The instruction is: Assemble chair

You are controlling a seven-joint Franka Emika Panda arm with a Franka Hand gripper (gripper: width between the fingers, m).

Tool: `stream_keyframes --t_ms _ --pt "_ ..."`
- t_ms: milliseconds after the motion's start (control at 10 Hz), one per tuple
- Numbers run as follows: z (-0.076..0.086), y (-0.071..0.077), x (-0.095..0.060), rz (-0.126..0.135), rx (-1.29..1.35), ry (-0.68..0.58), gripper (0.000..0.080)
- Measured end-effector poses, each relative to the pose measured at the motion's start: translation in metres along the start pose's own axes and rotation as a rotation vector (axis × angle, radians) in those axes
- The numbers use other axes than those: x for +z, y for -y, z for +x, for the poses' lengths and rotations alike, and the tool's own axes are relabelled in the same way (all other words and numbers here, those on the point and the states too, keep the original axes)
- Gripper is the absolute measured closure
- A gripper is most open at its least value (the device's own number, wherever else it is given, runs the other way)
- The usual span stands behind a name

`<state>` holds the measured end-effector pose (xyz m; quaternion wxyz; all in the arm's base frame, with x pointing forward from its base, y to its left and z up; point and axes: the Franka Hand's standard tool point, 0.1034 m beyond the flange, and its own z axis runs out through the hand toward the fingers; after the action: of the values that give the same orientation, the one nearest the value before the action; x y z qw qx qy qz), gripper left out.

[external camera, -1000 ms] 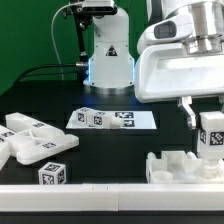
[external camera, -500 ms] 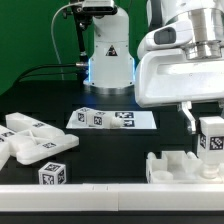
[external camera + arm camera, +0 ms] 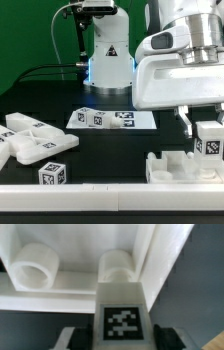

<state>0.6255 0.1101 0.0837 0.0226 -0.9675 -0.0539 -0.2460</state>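
- Rail: smooth white strip along the table's near edge.
- Table: matte black. The widest bare stretch lies mid-table, between the parts on either side.
- Chair: not assembled, in loose chunky white plastic pieces split between the two sides of the exterior view.
- Block: small, squarish, with black-and-white tags on its faces. It stands just behind the rail on the exterior view's left.
- Slotted piece: low white part with raised lugs and gaps, lying flat on the exterior view's right, near the rail.
- Post: square-section white bar, upright, with a tag on its face, directly over the slotted piece. Cannot tell whether they touch.
- Gripper: dark fingers pinch the post from both sides.
- Stubs: in the wrist view, two rounded hollow stubs sit side by side on the slotted piece. The post's end lines up with one of them. A white wall runs close beside it, with dark table beyond.
- Panels: flat tagged slabs heaped on the exterior view's left, well apart from the gripper.
- Marker board: thin, flat, mid-table, behind the bare stretch.
- Arm base: glossy white and black, behind the marker board.
- Backdrop: green, farthest back.
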Motion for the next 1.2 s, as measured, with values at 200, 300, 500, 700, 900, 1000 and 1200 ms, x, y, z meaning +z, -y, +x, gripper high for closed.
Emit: stream_keyframes --t_ms 200,300,500,700,900,1000,1200 --pt "-0.005 0.0 0.005 -0.001 0.002 0.008 0.0515" --pt "-0.004 0.0 0.006 -0.003 0.003 -0.005 0.0515" --pt "-0.003 0.001 0.006 -0.004 0.003 -0.015 0.0515" --pt "-0.003 0.0 0.006 -0.006 0.002 -0.021 0.0515" --pt "-0.003 0.002 0.007 0.004 0.009 0.022 0.051" --pt "0.007 0.002 0.007 0.01 0.021 0.04 0.0299" --pt "0.013 0.004 0.008 0.037 0.066 0.206 0.0182"
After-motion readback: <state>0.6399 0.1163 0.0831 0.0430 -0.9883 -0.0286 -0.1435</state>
